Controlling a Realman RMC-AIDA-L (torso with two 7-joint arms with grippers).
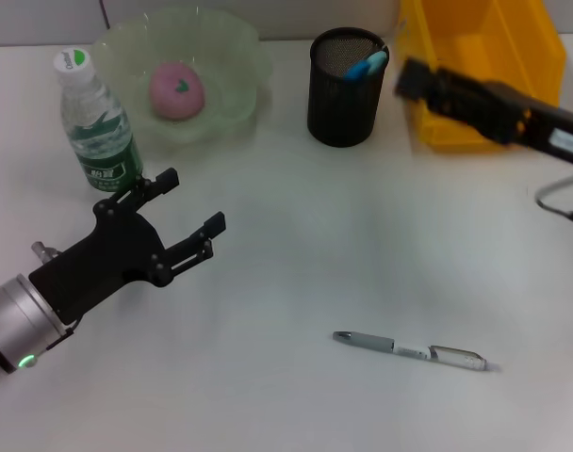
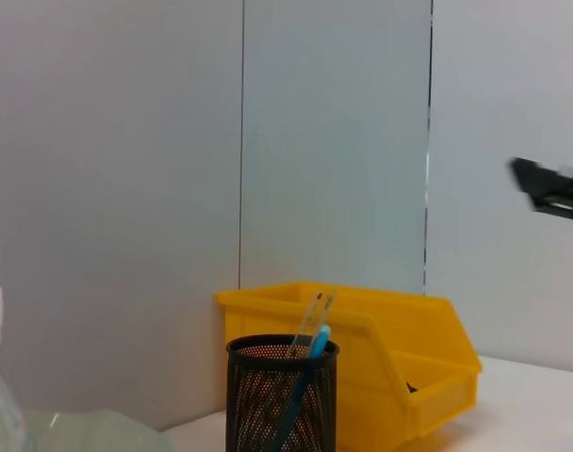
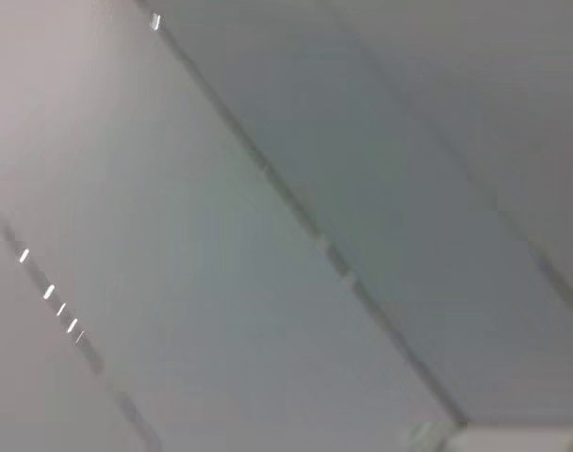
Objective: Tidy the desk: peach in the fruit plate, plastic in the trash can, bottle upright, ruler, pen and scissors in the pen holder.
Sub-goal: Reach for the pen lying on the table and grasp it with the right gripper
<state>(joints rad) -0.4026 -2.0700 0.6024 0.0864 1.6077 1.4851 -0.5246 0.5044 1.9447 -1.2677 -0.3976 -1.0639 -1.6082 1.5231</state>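
Note:
A silver pen lies on the white desk near the front, right of centre. The pink peach sits in the green glass fruit plate at the back left. Beside the plate the bottle stands upright. The black mesh pen holder holds a blue handle and a clear ruler. My left gripper hovers open and empty just right of the bottle. My right gripper is blurred over the yellow trash can. The bottle and trash can are plastic.
The trash can stands at the back right, close to the pen holder. A grey wall of panels rises behind the desk. A thin wire loop hangs at the right edge. The right wrist view shows only wall.

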